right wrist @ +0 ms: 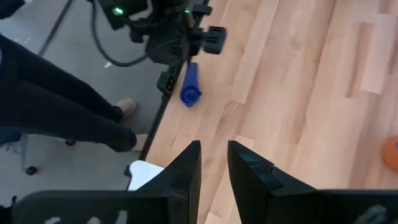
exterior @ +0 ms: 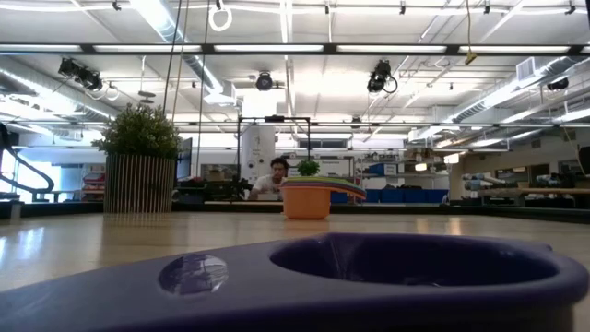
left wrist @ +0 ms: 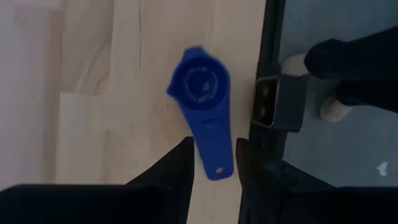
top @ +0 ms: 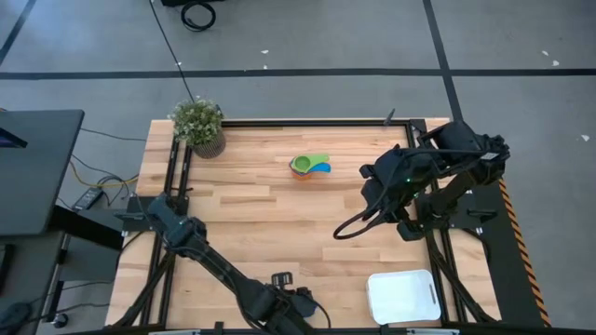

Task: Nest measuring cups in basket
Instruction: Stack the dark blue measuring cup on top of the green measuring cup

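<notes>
A dark blue measuring cup (left wrist: 202,93) lies on the table by the near edge; it fills the foreground of the low view (exterior: 369,277). My left gripper (left wrist: 212,163) is open, above the cup's handle (left wrist: 214,146); it also shows in the right wrist view (right wrist: 186,37) and at the near edge in the high view (top: 296,296). Nested cups, orange, green, yellow and light blue (top: 308,167), stand at the far middle. My right gripper (right wrist: 213,163) is open and empty, above the table's right half (top: 371,174). The white basket (top: 402,296) sits at the near right. My left gripper's fingers (left wrist: 182,163) are by the dark blue cup's handle, near its free end (left wrist: 217,169). Whether they touch it, I cannot tell. The cup lies on the table.
A potted green plant (top: 197,126) stands at the far left corner. A small grey box (left wrist: 273,102) sits on the table's near edge beside the blue cup. A person's legs and shoes (right wrist: 74,99) show on the floor past the near edge.
</notes>
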You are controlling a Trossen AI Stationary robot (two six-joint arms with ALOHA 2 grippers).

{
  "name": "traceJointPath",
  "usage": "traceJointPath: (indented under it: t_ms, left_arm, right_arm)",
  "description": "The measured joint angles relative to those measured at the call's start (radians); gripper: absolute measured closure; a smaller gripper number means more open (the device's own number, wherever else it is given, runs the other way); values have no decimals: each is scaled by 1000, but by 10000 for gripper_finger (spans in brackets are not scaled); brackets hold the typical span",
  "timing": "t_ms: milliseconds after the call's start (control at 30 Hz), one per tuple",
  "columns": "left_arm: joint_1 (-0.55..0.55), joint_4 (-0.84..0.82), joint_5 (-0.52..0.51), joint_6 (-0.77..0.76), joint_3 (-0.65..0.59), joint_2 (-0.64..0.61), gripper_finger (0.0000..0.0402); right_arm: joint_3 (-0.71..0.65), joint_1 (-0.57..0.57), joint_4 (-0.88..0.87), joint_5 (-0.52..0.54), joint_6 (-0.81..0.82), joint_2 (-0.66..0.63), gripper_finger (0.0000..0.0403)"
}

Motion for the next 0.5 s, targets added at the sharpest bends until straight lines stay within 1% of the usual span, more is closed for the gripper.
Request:
traceJointPath:
  t_ms: [67, 200, 300, 367, 433, 500]
  left_arm:
    - [3, 1, 25, -25, 0, 7, 276]
    - [4, -12, 44, -85, 0, 7, 276]
    - [3, -64, 76, -126, 1, 3, 276]
    - [1, -101, 102, -138, 3, -5, 276]
    - [-3, -152, 110, -152, 3, -16, 276]
    - [-12, -179, 104, -153, 3, -32, 276]
  right_arm:
    - [0, 4, 0, -12, 9, 2, 318]
    - [-17, 26, 6, 22, 24, 9, 320]
    - [-42, 60, 7, 31, 25, 12, 326]
    - [-69, 91, 17, 61, 27, 11, 331]
    - [-97, 122, 33, 96, 27, 11, 336]
    - [-130, 145, 63, 106, 30, 11, 340]
